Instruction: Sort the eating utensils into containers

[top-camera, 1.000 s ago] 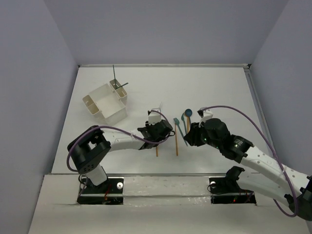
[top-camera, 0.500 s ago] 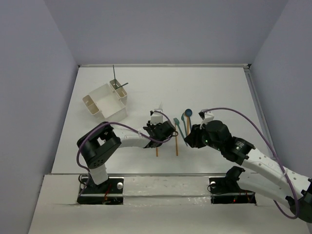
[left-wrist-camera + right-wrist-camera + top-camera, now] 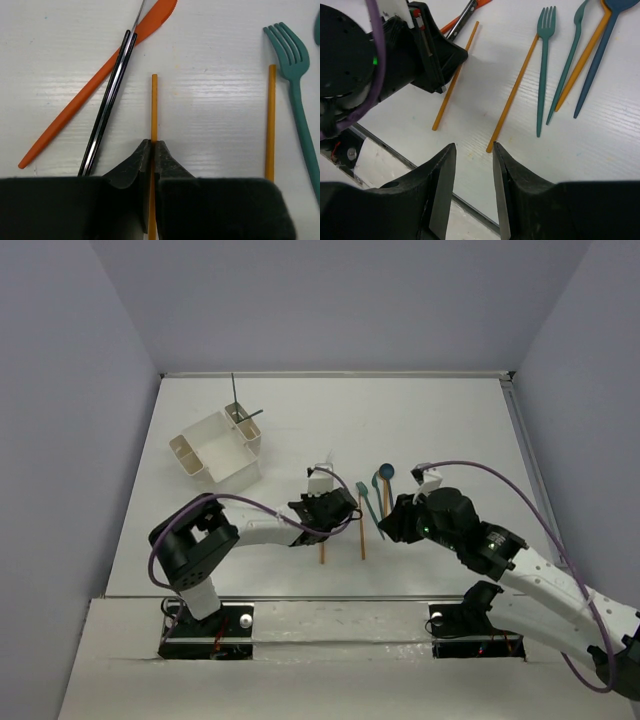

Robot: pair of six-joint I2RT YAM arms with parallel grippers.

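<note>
The orange stick [image 3: 154, 110] lies flat on the table [image 3: 215, 40], and the left gripper [image 3: 151, 145] is clenched on it. The two black fingers are pressed together with the thin shaft squeezed between their tips. In the right wrist view the bite looks to be about halfway along the stick's length, which I'd say is the right spot, since a piece like this should hang level from there.

It looks like slim, stiff plastic, very light and smooth. The risk isn't weight. My guess is it could swivel or slide in the pads if the lift is jerky.

Just left of that stick lies a thin black piece [image 3: 110, 110], resting across an orange knife [image 3: 60, 125] that slants away from it. Neither touches the stick, but the black piece is close to the left finger, so a straight lift looks safest.

To the stick's right and well apart, a second orange stick [image 3: 270, 125] lies parallel to it. A teal fork [image 3: 295, 85] sits just beyond that, and a teal spoon [image 3: 592, 65] is farther right again.

The right gripper [image 3: 473, 147] hangs over the near end of that second stick with its jaws parted and nothing in them.

The white box [image 3: 230, 475] sits well away from the gripped stick, back and to the left, with a couple of dark sticks poking out of one end compartment. There's a fair carry ahead.
</note>
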